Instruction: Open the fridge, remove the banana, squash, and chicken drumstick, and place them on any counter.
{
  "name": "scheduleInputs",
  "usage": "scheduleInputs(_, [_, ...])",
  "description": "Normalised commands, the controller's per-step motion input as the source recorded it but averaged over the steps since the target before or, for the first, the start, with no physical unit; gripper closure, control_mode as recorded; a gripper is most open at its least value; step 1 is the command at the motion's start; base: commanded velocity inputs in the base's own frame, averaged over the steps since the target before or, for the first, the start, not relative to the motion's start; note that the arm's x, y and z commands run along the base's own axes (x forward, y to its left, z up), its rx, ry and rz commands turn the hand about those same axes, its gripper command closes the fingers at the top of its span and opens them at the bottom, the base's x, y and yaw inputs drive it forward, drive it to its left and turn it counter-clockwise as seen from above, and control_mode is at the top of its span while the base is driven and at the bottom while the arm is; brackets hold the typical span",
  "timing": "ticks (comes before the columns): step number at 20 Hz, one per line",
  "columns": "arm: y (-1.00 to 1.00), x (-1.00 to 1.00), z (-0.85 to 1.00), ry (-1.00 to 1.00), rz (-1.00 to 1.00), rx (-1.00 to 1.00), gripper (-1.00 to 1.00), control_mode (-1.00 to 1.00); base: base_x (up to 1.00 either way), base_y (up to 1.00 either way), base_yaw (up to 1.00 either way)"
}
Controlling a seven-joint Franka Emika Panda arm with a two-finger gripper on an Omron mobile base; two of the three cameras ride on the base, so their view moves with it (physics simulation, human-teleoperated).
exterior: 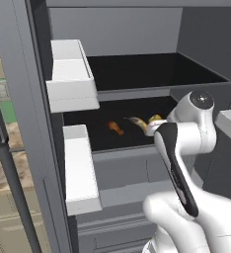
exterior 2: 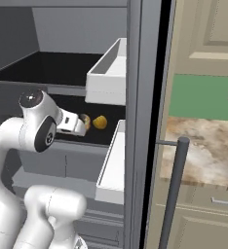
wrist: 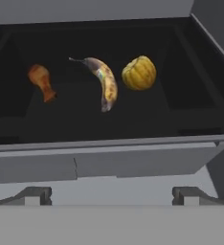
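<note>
Fridge (exterior: 23, 99) doors swung open, white door bins (exterior: 72, 74) facing out. Lower dark shelf (wrist: 109, 119) carries all 3 items in a row, none touching. Hand view L to R: chicken drumstick (wrist: 42, 82), thick end up, bone end toward shelf front; banana (wrist: 103, 82) in the middle, blotchy, curved; squash (wrist: 139, 73) just beside banana's R side. Arm reaches in toward this shelf. Fingers (wrist: 111, 195) spread wide apart, holding nothing, short of the shelf's front lip, items well beyond the tips. Counter (exterior 2: 203, 146) w/ mottled stone top sits R of the fridge in right base view.
</note>
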Motion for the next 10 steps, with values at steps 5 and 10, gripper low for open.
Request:
scheduleInputs(5, [0.0,0.5,-0.1,0.01,0.0,0.0,-1.0,-1.0,0.0,0.0,0.0])
scheduleInputs(10, [0.02,0.48,-0.27,0.0,0.0,0.0,-1.0,-1.0,0.0,0.0,0.0])
